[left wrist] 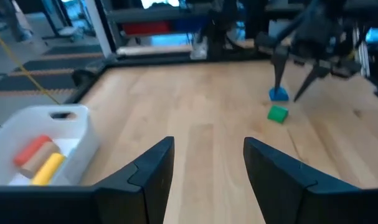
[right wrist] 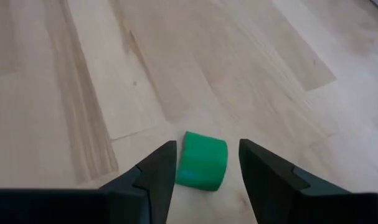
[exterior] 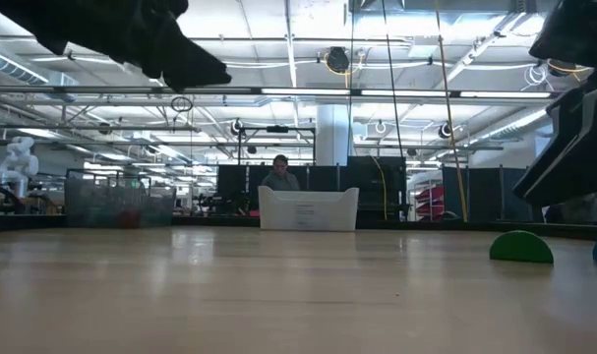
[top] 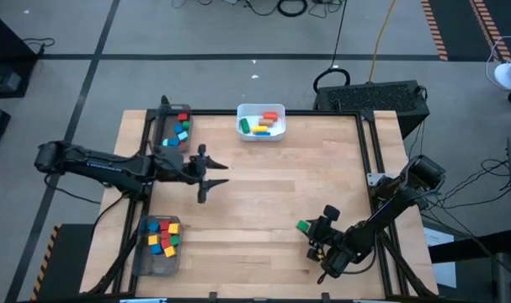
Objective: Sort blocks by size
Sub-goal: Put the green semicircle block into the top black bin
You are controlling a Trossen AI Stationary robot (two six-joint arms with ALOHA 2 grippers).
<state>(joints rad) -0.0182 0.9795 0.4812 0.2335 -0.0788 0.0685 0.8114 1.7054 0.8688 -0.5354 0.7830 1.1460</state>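
**Okay, closing in on the green block**

Down low at the table's near right: right gripper (right wrist: 201, 163) with jaws apart, just above green block (right wrist: 203, 160), not clamped yet. Best to center, then squeeze evenly so nothing skids. Blue block (left wrist: 278, 94) right beside. Farther off, left gripper (top: 211, 173) hanging spread, empty. Farthest, white bin (top: 241, 128).

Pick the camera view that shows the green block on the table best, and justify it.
The right wrist view: the green block shows large in the gap between the right gripper jaws. High view shows a speck; low view a side profile; left wrist view shows it small and distant.
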